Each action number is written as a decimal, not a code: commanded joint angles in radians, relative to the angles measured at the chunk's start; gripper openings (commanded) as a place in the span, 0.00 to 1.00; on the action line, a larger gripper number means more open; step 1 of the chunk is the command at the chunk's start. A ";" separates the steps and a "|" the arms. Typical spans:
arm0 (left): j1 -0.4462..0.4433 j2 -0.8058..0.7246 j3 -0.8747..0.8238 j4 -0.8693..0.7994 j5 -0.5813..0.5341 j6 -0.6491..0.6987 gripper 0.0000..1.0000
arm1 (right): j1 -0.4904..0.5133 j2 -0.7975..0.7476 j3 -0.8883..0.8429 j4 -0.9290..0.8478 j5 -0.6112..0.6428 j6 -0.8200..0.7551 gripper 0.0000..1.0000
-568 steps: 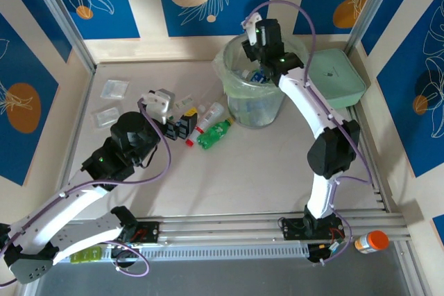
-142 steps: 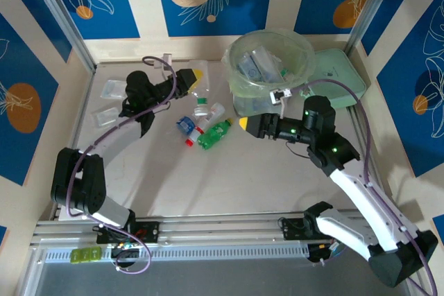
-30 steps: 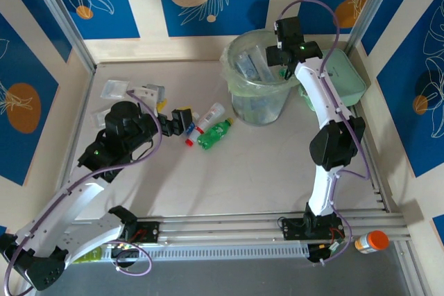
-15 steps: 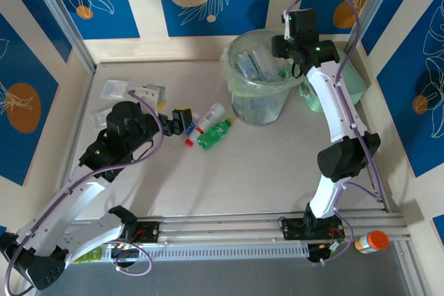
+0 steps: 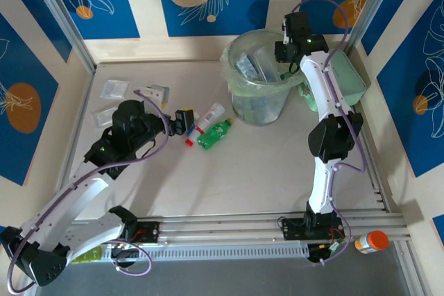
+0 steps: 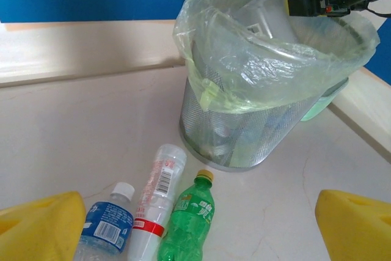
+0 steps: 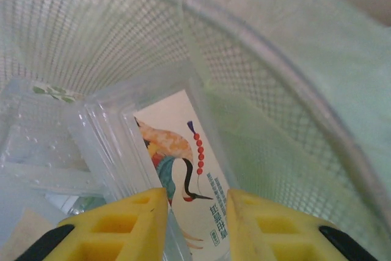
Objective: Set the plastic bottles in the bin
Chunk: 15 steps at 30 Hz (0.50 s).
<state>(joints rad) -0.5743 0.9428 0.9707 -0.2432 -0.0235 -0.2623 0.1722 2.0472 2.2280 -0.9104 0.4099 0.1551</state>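
my left tool (image 5: 182, 120): fingers wide apart, empty, high over tabletop (image 6: 79, 126). three bottles lie just ahead: blue-label bottle (image 6: 107, 230), clear red-banded bottle (image 6: 156, 200), green bottle (image 6: 189, 221). they lie side by side, long axes pointing roughly toward bin (image 6: 244, 132) beyond. left arm nearer. right tool (image 7: 197, 212): fingers together, nothing seen gripped, above bin rim.

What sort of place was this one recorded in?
Most likely a staged robot test cell, not a home: a pale tabletop boxed in by aluminium posts and printed blue leaf panels, with a metal rail along the near edge.
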 commanded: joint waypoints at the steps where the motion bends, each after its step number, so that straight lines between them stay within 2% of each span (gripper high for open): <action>1: -0.007 0.014 -0.007 0.022 -0.014 0.024 0.96 | 0.012 -0.089 -0.046 0.021 -0.022 0.009 0.32; 5: -0.007 0.048 -0.001 0.017 0.002 0.018 0.96 | 0.025 -0.197 -0.077 0.053 -0.035 0.021 0.33; 9: -0.007 0.089 0.015 -0.011 0.002 0.026 0.96 | 0.064 -0.309 -0.142 0.076 -0.025 0.023 0.41; 12: -0.007 0.142 0.040 -0.060 0.010 0.029 0.96 | 0.113 -0.428 -0.277 0.135 -0.021 0.020 0.48; 15: -0.007 0.212 0.069 -0.104 0.052 0.030 0.92 | 0.171 -0.565 -0.462 0.203 -0.027 0.035 0.49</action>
<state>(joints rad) -0.5743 1.1156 0.9928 -0.2901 -0.0151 -0.2520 0.3065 1.5600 1.8839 -0.7662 0.3988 0.1738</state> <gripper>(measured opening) 0.928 0.488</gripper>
